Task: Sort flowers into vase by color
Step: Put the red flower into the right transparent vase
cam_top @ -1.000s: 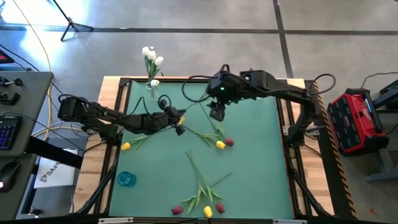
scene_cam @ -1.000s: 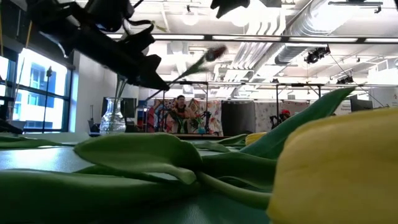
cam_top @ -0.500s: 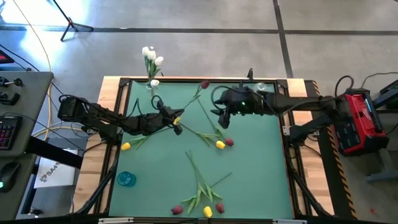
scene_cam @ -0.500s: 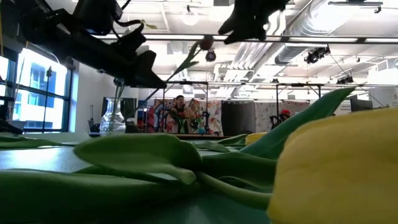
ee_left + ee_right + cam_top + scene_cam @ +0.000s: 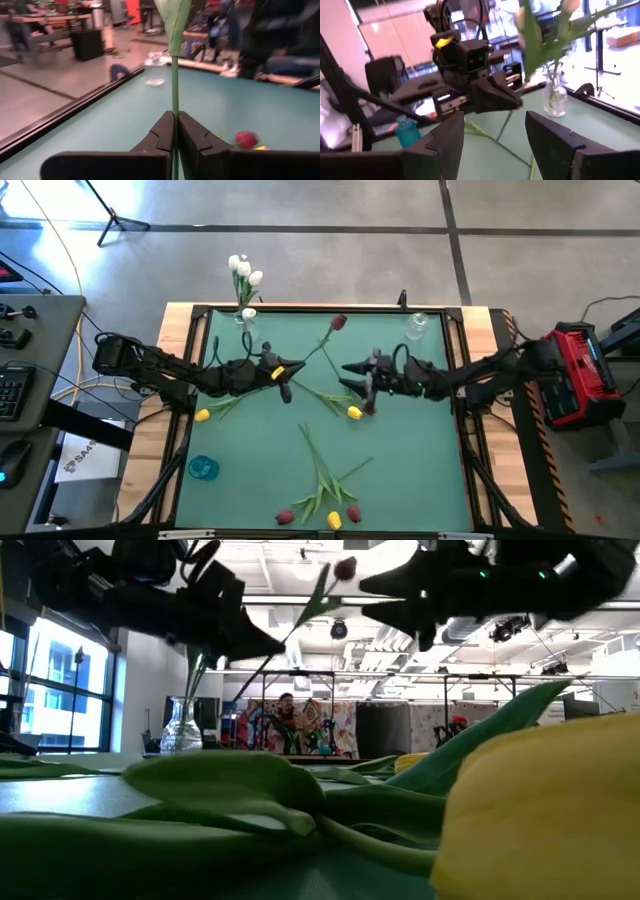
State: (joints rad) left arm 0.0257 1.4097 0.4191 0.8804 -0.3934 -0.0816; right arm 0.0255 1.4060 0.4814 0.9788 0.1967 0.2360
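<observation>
A: Left side?
B: Vase [image 5: 246,323] with white tulips [image 5: 242,270] at far-left edge. Left gripper [image 5: 285,378] pinching red tulip [image 5: 338,323] stem, head raised toward far edge.
A: Right?
B: Right gripper [image 5: 358,380] mid-table, fingers spread, holding nothing. Empty glass vase [image 5: 416,326] far right. Loose tulips [image 5: 322,490] along near edge; near-right corner of mat open.

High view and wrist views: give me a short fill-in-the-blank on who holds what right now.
1. The left gripper has its jaws shut on a green ____.
2. The flower it holds has a dark ____ head.
3. The right gripper has its jaws ____ and holds nothing.
4. The vase at the table's far edge holds ____ flowers.

Missing words: stem; red; open; white
</observation>
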